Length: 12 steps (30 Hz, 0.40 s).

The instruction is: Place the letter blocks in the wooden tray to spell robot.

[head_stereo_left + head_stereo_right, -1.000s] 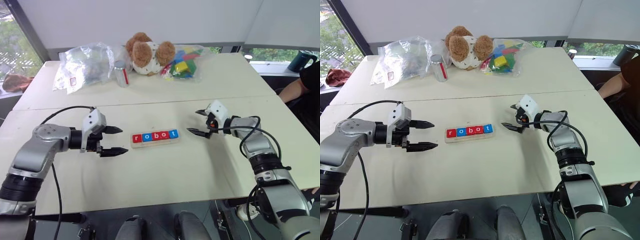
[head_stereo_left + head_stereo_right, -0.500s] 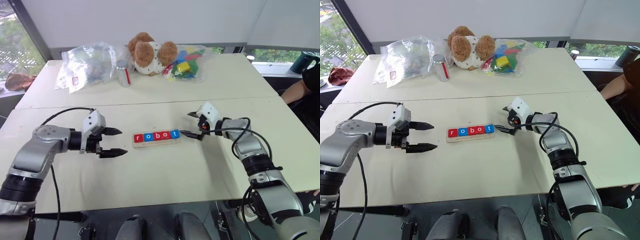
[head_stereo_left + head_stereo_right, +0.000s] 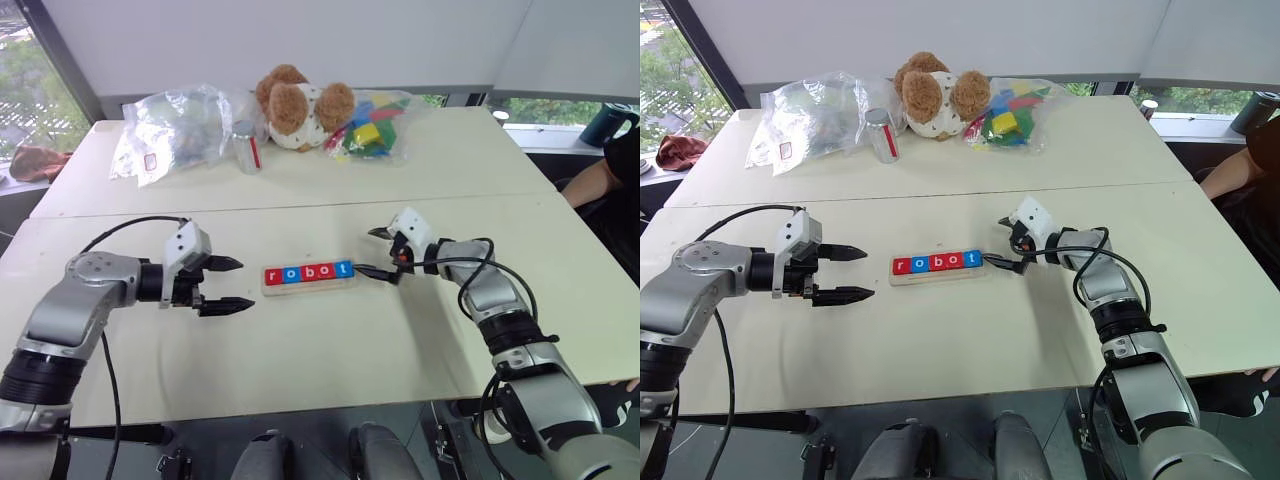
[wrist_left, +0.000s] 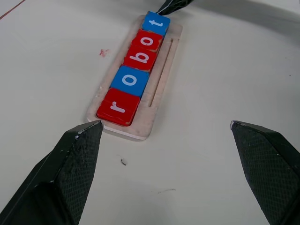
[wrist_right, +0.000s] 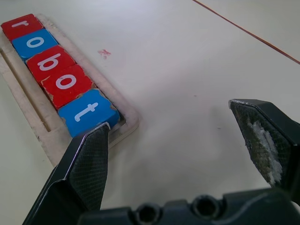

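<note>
Left eye view, frame centre: letter blocks [image 3: 310, 272] spell robot in wooden tray [image 3: 310, 284]; right tool [image 3: 372, 252], spread, noses the t end, probably squaring the row.

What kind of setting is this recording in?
Probably an office or lab room used for tabletop tests: pale tables pushed together by windows, toy props such as a teddy bear and bagged blocks.

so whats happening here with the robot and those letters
Five letter blocks sit in the wooden tray and read "robot". The right gripper hovers at the tray's t end, jaws open, one fingertip close to the blue t; contact is unclear. The left gripper hangs open, apart from the r end. Nothing is held.
</note>
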Tool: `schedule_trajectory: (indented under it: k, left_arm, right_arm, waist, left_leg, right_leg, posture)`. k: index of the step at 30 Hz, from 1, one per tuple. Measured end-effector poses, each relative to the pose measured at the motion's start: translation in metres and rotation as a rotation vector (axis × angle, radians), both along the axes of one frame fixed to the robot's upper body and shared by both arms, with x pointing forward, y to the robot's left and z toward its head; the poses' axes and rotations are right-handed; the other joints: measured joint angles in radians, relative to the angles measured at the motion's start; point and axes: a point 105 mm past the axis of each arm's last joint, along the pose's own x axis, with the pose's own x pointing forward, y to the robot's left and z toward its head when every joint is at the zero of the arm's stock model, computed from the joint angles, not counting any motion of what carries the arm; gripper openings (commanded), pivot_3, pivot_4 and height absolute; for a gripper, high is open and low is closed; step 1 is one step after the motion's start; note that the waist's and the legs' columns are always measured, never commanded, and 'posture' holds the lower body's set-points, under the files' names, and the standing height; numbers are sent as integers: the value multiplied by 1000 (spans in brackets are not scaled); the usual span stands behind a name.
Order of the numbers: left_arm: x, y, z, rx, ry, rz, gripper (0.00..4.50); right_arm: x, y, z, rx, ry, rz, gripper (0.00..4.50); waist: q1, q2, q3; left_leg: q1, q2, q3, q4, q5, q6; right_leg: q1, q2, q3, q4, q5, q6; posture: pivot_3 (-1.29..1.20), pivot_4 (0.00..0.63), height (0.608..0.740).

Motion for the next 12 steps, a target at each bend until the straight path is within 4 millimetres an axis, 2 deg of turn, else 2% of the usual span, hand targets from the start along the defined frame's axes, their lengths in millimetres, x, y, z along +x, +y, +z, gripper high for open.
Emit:
schedule_trajectory:
  k: [4, 7, 10, 12]
  left_arm:
    - [-2, 5, -3, -4, 8, 21, 4500]
    - [-9, 19, -10, 12, 30, 68, 4500]
    - [-17, 33, -12, 2, 44, 128, 4500]
    - [-22, 38, -13, -8, 52, 161, 4500]
  right_arm:
    - [2, -16, 7, -33, -32, -36, 4448]
    - [-5, -40, 26, -16, -64, -90, 4448]
    - [-33, -49, 40, 85, -5, -85, 4448]
    - [-53, -47, 38, 126, 67, -66, 4448]
  waist:
    - [2, 0, 0]
    - [3, 0, 0]
    - [8, 0, 0]
    - [16, 0, 0]
  left_leg:
    - [0, 0, 0, 0, 0, 0]
    - [0, 0, -1, -1, -1, 1]
    - [-1, 1, -2, -1, -4, 7]
    - [-1, 1, -2, -1, -4, 7]
  right_leg:
    - [0, 0, 0, 0, 0, 0]
    - [0, 0, 0, 0, 0, 0]
    - [0, 0, -1, -1, 0, 0]
    - [0, 0, 0, -1, 0, 0]
  posture:
    - [0, 150, 740]
    - [0, 150, 740]
    - [0, 150, 740]
    - [0, 150, 740]
